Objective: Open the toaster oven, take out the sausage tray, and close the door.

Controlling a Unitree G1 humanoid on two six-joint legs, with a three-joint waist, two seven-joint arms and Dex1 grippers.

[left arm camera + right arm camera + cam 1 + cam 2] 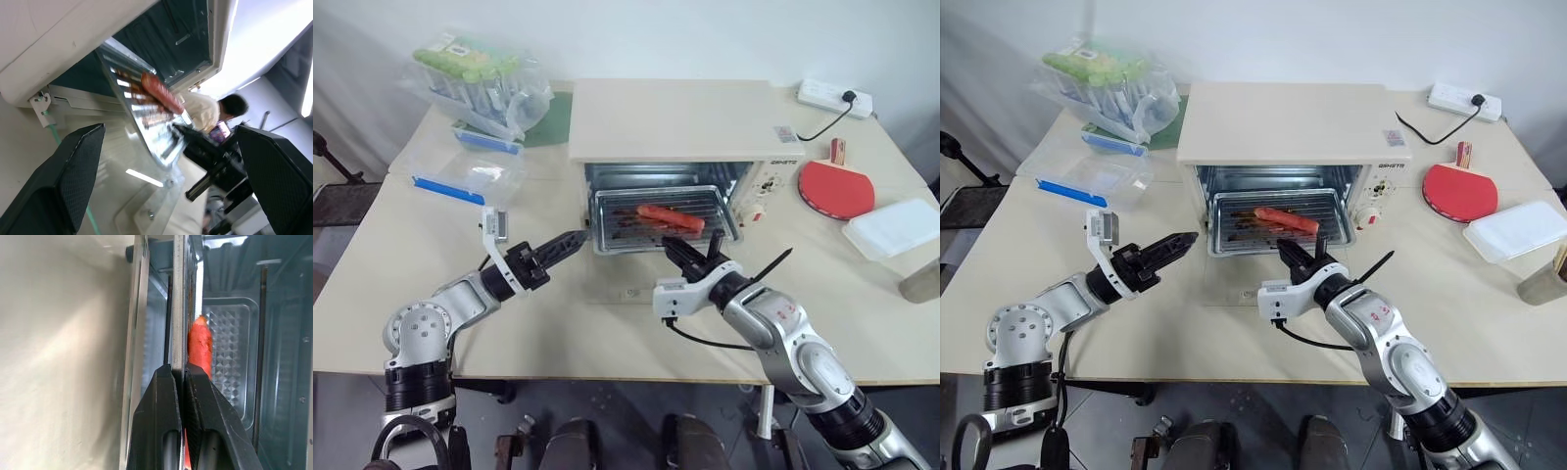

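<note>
Toaster oven [675, 122] mid-table [431, 294], door dropped open; sausage tray [666, 217] half out; right gripper [682, 257] fingers closed on its near rim; left gripper [566, 245] fingers spread wide, just left; draw tray level, left supporting.

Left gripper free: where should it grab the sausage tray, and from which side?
Probably the sausage tray's thin left rim near its front corner, coming level from the left. The tray juts out over the lowered door; the right gripper already pinches the front rim's middle, and the open left gripper sits by that corner.
</note>
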